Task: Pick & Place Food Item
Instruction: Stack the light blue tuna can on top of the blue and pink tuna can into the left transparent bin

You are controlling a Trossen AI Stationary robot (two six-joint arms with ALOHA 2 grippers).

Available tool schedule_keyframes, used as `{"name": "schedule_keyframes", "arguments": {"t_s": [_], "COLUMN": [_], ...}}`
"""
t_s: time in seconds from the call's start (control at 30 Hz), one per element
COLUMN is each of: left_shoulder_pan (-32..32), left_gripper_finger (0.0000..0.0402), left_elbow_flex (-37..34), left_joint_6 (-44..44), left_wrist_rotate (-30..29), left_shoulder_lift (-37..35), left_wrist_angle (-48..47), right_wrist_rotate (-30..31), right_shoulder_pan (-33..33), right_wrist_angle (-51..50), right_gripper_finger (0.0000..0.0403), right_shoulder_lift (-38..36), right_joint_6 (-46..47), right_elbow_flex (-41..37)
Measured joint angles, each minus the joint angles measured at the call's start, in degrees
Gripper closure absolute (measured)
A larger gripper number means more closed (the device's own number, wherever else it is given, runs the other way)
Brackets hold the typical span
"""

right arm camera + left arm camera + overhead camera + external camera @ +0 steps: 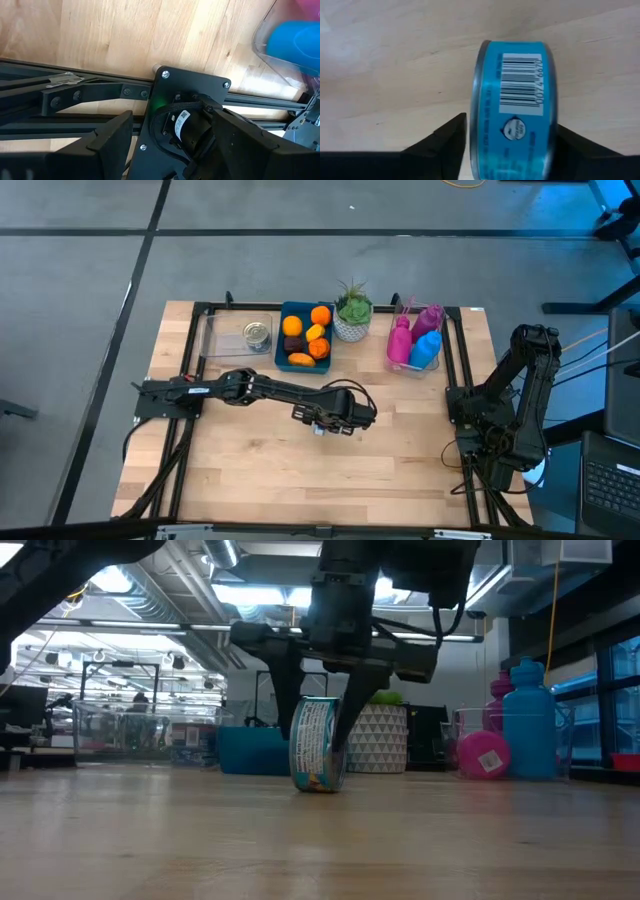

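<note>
Low view: my left end effector (pixel 322 755) is closing on the teal tin can (pixel 319 745), standing on edge on the tabletop (pixel 320 840); next I judge a lift.

Overhead; table-level; two wrist close-ups

From above, the left arm (pixel 270 390) covers most of the can, so only a sliver can be seen there. In the left wrist view the bottom edge cuts off the can (pixel 512 107), and its small words are too blurry to read. In the low view, the fruit in the blue bin (pixel 250 752) is hidden.
</note>
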Motion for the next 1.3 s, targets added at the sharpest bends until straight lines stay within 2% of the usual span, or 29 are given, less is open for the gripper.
{"name": "schedule_keyframes", "arguments": {"t_s": [0.27, 0.43, 0.5, 0.63, 0.77, 0.9, 1.13, 1.3], "left_shoulder_pan": [0.4, 0.2, -0.3, -1.0, -0.2, 1.5, 2.1, 1.0], "left_gripper_finger": [0.029, 0.029, 0.029, 0.029, 0.029, 0.029, 0.029, 0.029], "left_elbow_flex": [0.0, 0.2, 1.3, 1.5, -0.8, -7.8, -26.1, -35.9], "left_joint_6": [3.2, 6.1, 6.5, 9.7, 14.0, 17.8, 21.0, 22.4], "left_wrist_rotate": [-0.1, -2.8, -6.4, -16.9, -25.2, -30.4, -38.0, -44.1], "left_shoulder_lift": [0.2, -0.4, -1.0, -5.2, -10.4, -17.6, -34.1, -46.6], "left_wrist_angle": [2.6, 0.0, -2.7, -1.8, -1.8, -1.9, -2.0, -2.0], "right_wrist_rotate": [0.0, 0.0, 0.0, 0.3, 3.9, 6.1, 6.3, 11.3], "right_shoulder_pan": [0.0, 0.0, 0.0, 0.0, 0.0, 0.0, 0.0, -1.2], "right_wrist_angle": [0.0, 0.0, 0.0, 0.0, 0.0, 0.0, 0.0, 0.0], "right_gripper_finger": [0.0133, 0.0133, 0.0133, 0.0133, 0.0133, 0.0133, 0.0133, 0.0133], "right_shoulder_lift": [0.0, 0.0, 0.0, 0.0, 0.0, 0.0, 0.0, 0.0], "right_joint_6": [0.0, 0.3, 0.2, 0.2, 1.4, 6.4, 13.4, 18.3], "right_elbow_flex": [0.0, 0.0, 0.0, 0.0, 0.0, 0.0, 0.0, 0.0]}}
